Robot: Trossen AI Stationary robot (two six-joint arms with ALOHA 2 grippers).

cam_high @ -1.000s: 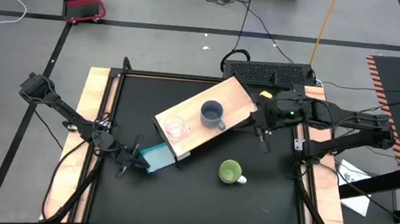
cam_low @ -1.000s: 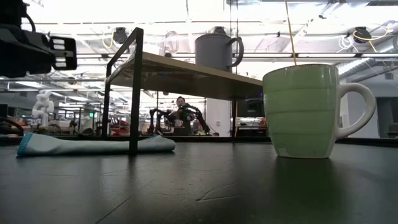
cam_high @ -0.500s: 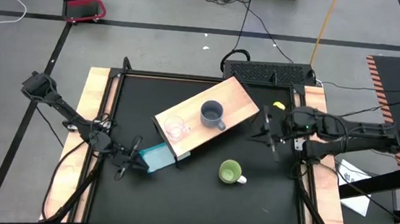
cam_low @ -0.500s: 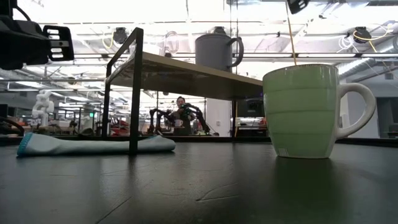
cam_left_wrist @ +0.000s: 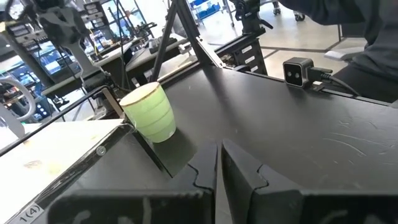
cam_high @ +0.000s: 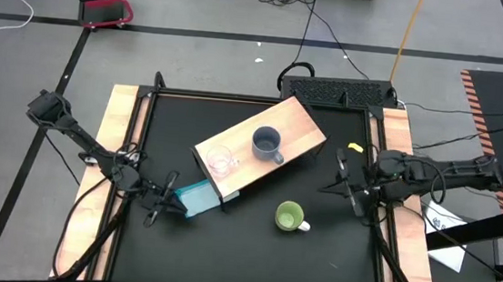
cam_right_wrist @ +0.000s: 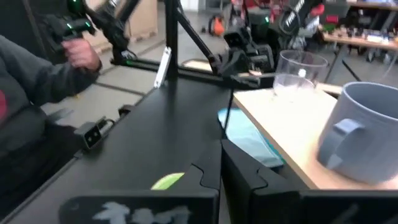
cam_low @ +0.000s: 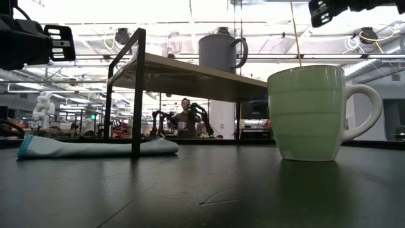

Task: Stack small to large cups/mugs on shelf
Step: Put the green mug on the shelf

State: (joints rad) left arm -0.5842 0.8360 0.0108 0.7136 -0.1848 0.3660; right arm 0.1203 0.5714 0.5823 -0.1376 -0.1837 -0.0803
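Note:
The light-wood shelf [cam_high: 260, 146] stands slantwise on the black table. The grey-blue mug [cam_high: 268, 143] and the clear glass cup [cam_high: 220, 161] stand upright on its top, apart from each other. Both also show in the right wrist view: the mug [cam_right_wrist: 360, 134] and the glass [cam_right_wrist: 298, 71]. The light-green mug [cam_high: 289, 217] stands upright on the table nearer the front and shows large in the low view [cam_low: 310, 114]. My left gripper [cam_high: 158, 206] is shut and empty, raised well above the table near the teal cloth [cam_high: 196, 197]. My right gripper [cam_high: 344, 179] is shut and empty, above the table to the right of the shelf.
The folded teal cloth lies on the table at the shelf's near left end [cam_low: 95, 147]. A black metal frame [cam_high: 156, 87] runs along the table's edges. A person in dark clothes [cam_right_wrist: 25, 124] sits beyond the table's front edge.
My right gripper has drawn back from the shelf's right end, near the grey-blue mug, toward the table's right and near edges. It has come into the top right of the low view. The mugs and the glass have stayed in place.

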